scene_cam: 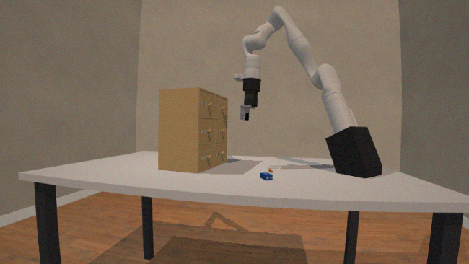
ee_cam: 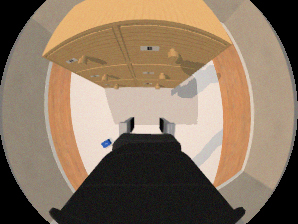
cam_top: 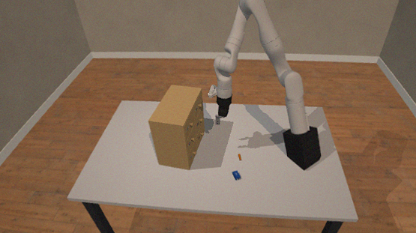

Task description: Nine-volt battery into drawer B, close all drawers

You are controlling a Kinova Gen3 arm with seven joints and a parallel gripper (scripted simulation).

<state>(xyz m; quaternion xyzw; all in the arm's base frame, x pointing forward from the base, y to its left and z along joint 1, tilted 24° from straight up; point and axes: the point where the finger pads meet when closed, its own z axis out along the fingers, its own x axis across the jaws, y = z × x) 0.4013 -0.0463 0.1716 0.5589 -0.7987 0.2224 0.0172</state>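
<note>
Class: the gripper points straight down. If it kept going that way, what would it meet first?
Probably the bare table, in the shaded strip before the chest. The open, empty gripper hangs beside the drawer fronts, apparently clear of them, though depth is uncertain.

chest (scene_cam: 178, 130) front unblocked, open table (scene_cam: 108, 173) beside it

Single white arm (cam_top: 272, 44) rises from a black pedestal (cam_top: 311, 158), leaning away from it. Upper links climb to a sharp high elbow (scene_cam: 278, 14), then fold back downward. Forearm and wrist (scene_cam: 251, 68) hang near vertical. A small pale block juts from the wrist's side. Black claw (scene_cam: 245, 116) points straight down, held in the air well above the surface. Fingers spread fully wide, nothing between them. Wrist view shows both fingertips parallel ahead of the dark claw body.
</note>
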